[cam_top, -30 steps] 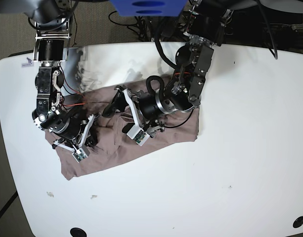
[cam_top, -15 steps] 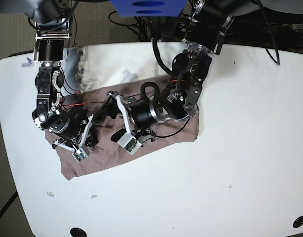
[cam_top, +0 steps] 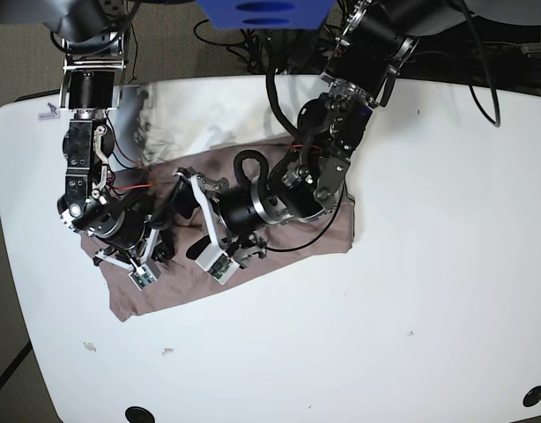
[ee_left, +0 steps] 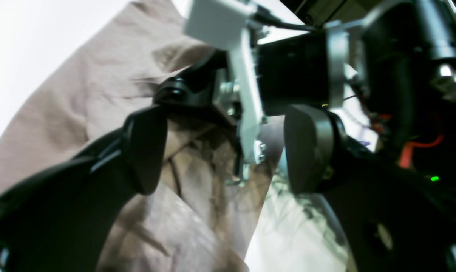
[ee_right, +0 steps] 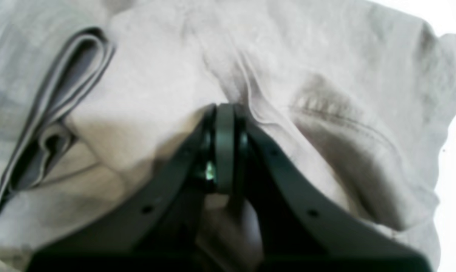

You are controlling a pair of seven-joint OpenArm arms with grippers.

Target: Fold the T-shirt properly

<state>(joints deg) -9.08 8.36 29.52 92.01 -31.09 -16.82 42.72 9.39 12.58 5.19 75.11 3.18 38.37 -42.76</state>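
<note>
Both arms are black, jointed cylinders with silver rings and white brackets. The left gripper has broad, rounded matte-black fingers; red wiring and a green light sit behind it. The right gripper has dark tapered fingers with small holes.

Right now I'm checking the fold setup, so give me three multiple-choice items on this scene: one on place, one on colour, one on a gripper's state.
1. Where does the T-shirt lie?
A. flat on the white table
B. hanging off the table edge
C. lifted clear by both arms

2. What colour is the T-shirt?
A. navy blue
B. dusty mauve-brown
C. bright green

3. How does the left gripper stand?
A. shut on the T-shirt
B. out of view
C. open above the T-shirt

Answers:
1 A, the T-shirt is spread on the table.
2 B, plain mauve-brown in the base view.
3 C, the left gripper shows its jaws wide apart with cloth below.
</note>
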